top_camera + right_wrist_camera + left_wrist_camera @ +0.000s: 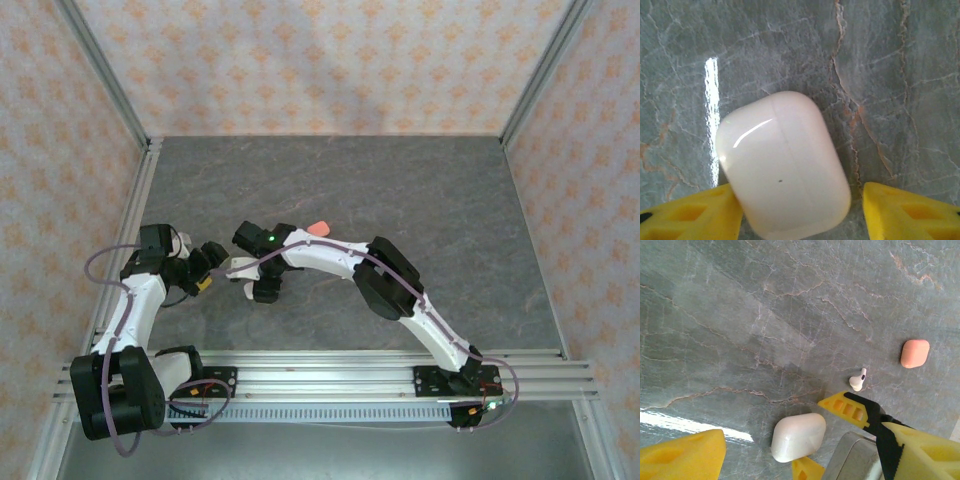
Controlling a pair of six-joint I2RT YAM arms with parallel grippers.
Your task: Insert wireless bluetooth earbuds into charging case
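A grey table (740,315) with a veined, stone-look surface is boxed in by walls (320,60) papered in a pale orange floral pattern. The right gripper (800,200) straddles a closed white charging case (782,170), a glossy rounded pebble with a fine seam and one tiny dark dot. One yellow finger (690,217) touches the case's edge and the other stands just off it, so the jaws are partly open, not clamped. Just beside that gripper a single white earbud (858,379) lies on the bare table. Further out sits a closed, matte pinkish-orange case (914,353). The left gripper (207,268) hovers near, jaws wide, holding nothing.
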